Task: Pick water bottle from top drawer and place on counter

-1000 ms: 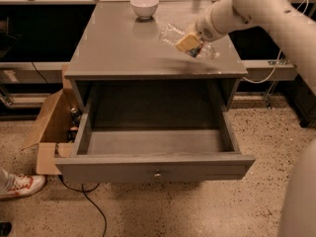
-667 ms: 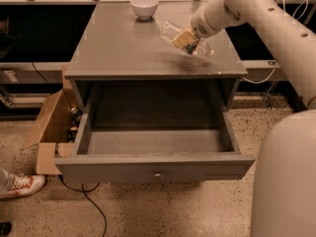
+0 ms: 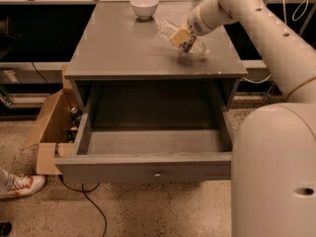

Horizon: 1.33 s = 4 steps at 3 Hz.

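- The tool (image 3: pixel 180 36) is over the table's (image 3: pixel 123 48) right rear part, its tan fingers opening around the middle of the water bottle (image 3: pixel 198 48).
- The bottle is tilted, its lower end at the table top.
- The top drawer (image 3: pixel 148 168) stands pulled out below the table's front edge.
- A white bowl (image 3: pixel 144 6) sits at the table's rear; a cardboard box (image 3: pixel 47 127) stands left of the table on speckled floor.
- The label's writing is unreadable.

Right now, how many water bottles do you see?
1. The water bottle is tilted in the hand over the counter, on its right side. The open top drawer shows none; the cardboard box beside it may hide more.
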Available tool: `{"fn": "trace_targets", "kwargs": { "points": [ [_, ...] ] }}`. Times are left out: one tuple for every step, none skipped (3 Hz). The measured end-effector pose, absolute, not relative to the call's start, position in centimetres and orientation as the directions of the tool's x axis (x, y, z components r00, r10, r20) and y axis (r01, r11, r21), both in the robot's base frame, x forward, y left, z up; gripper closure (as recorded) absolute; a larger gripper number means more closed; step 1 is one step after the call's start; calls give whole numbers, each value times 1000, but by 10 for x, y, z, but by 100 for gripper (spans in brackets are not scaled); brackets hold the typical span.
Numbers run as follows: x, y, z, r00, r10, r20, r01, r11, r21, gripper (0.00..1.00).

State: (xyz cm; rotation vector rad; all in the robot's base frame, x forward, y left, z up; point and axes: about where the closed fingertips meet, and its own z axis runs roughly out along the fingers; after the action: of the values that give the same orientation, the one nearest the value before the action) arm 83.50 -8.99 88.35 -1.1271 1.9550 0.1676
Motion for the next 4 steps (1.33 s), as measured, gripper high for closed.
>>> {"fn": "trace_targets", "kwargs": {
  "points": [
    [842, -86, 878, -240, -633, -737, -768, 587, -254, 58],
    [846, -85, 876, -241, -622, -745, -772, 588, -241, 34],
    [848, -85, 876, -240, -614, -752, -774, 588, -233, 11],
    [849, -86, 877, -240, -609, -756, -773, 591, -231, 0]
  ]
}}
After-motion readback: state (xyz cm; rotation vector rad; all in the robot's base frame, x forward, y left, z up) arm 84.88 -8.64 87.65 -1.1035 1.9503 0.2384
